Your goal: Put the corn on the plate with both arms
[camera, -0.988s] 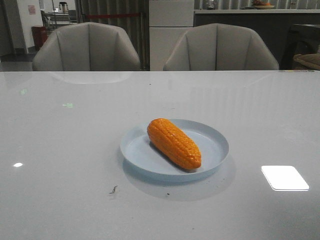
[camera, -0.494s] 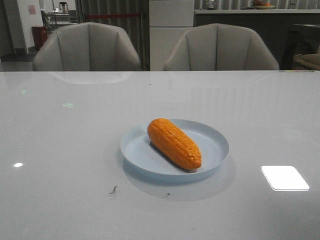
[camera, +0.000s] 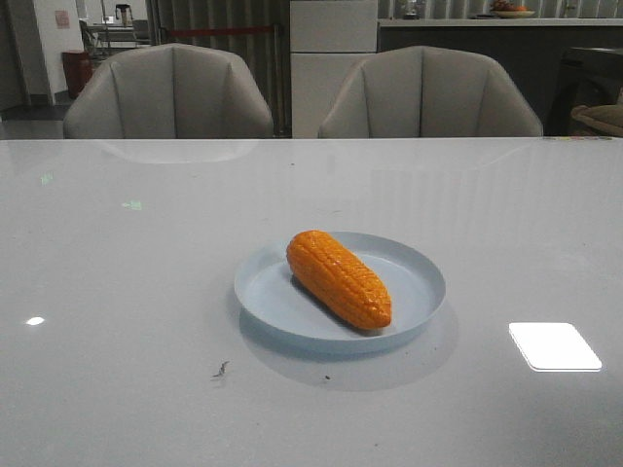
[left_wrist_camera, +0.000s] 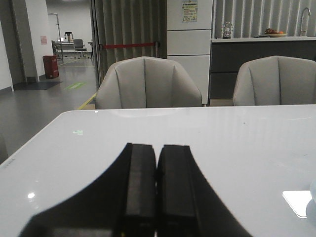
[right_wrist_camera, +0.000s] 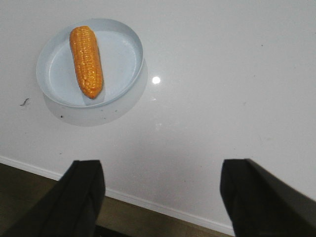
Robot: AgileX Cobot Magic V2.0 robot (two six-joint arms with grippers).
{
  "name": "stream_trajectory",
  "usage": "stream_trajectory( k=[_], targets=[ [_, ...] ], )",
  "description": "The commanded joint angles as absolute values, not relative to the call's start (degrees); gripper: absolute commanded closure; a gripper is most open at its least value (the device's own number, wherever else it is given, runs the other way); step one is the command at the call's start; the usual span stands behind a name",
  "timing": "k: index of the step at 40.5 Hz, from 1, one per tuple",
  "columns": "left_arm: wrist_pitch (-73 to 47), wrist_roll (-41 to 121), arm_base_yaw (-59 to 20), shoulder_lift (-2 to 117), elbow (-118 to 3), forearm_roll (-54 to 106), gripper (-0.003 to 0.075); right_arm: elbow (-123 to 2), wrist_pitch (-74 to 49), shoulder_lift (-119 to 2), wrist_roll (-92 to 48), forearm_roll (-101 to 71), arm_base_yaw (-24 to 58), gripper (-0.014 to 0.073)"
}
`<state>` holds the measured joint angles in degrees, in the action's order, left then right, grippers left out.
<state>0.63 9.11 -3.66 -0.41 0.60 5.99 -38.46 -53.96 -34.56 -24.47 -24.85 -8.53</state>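
The orange corn [camera: 339,278] lies slantwise inside the pale-blue plate [camera: 416,265] near the middle of the white table. Both also show in the right wrist view: the corn [right_wrist_camera: 86,60] on the plate [right_wrist_camera: 123,54]. My right gripper [right_wrist_camera: 163,170] is open and empty, high above the table's near edge, well back from the plate. My left gripper [left_wrist_camera: 157,154] is shut and empty, high over the table; only a sliver of the plate's rim [left_wrist_camera: 312,207] shows in its view. Neither arm shows in the front view.
Two grey chairs [camera: 170,92] [camera: 428,92] stand behind the table's far edge. A bright light reflection [camera: 554,345] lies on the table right of the plate. A small dark speck [camera: 221,369] lies left of the plate, nearer the front. The table's near edge [right_wrist_camera: 148,202] runs under my right gripper.
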Motion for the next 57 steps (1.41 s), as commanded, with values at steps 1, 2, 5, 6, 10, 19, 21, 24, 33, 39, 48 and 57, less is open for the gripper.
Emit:
stream_trajectory(
  k=[1, 2, 5, 6, 10, 19, 21, 24, 33, 39, 48, 57],
  targets=[
    [4.63, 8.39, -3.56, -0.14, 2.71, 6.63, 0.0625, -39.87, -51.25, -34.56, -25.16, -26.85, -8.80, 0.0001],
    [4.63, 8.39, -3.56, -0.14, 2.71, 6.63, 0.0625, -39.87, -51.25, -34.56, -25.16, -26.85, -8.80, 0.0001],
    [4.63, 8.39, -3.56, -0.14, 2.71, 6.63, 0.0625, -39.87, -51.25, -34.56, -25.16, -26.85, -8.80, 0.0001],
    [4.63, 8.39, -3.56, -0.14, 2.71, 6.63, 0.0625, -39.87, -51.25, -34.56, -25.16, -26.85, -8.80, 0.0001],
    [4.63, 8.39, -3.56, -0.14, 2.71, 6.63, 0.0625, -39.87, -51.25, -34.56, -25.16, -26.85, -8.80, 0.0001],
    [4.63, 8.39, -3.56, -0.14, 2.71, 6.63, 0.0625, -39.87, -51.25, -34.56, -25.16, -26.85, -8.80, 0.0001],
    [4.63, 8.39, -3.56, -0.14, 2.71, 6.63, 0.0625, -39.87, -51.25, -34.56, -25.16, -26.85, -8.80, 0.0001],
    [4.63, 8.39, -3.56, -0.14, 2.71, 6.63, 0.0625, -39.87, -51.25, -34.56, -25.16, -26.85, -8.80, 0.0001],
    [4.63, 8.39, -3.56, -0.14, 2.71, 6.63, 0.0625, -39.87, -50.74, -34.15, -25.16, -23.46, -8.80, 0.0001],
    [4.63, 8.39, -3.56, -0.14, 2.71, 6.63, 0.0625, -39.87, -46.97, -34.15, -25.16, -22.60, -8.80, 0.0001],
    [4.63, 8.39, -3.56, -0.14, 2.71, 6.63, 0.0625, -39.87, -44.81, -31.59, -25.16, -21.53, -8.80, 0.0106],
    [4.63, 8.39, -3.56, -0.14, 2.71, 6.63, 0.0625, -35.78, -43.27, -24.01, -25.16, -17.01, -8.73, 0.0468]
  ],
)
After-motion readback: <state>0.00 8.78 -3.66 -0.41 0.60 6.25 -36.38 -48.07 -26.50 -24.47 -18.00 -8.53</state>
